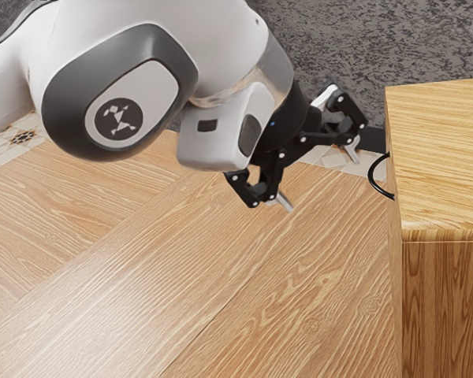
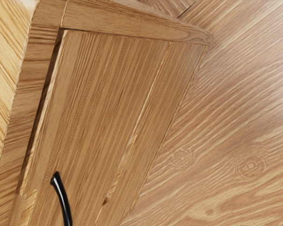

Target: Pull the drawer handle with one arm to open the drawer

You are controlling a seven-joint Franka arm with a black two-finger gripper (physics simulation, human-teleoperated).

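Our gripper [image 1: 316,176] hangs with its fingers spread wide, just short of the black handle [image 1: 373,179] on the wooden cabinet [image 1: 437,157] at the exterior view's right. Nothing is grasped. The drawer front [image 2: 118,122] appears flush in its frame, so we judge that the reach, grip and pull are all left to do. The handle is a thin dark bow on pale, grained wood.
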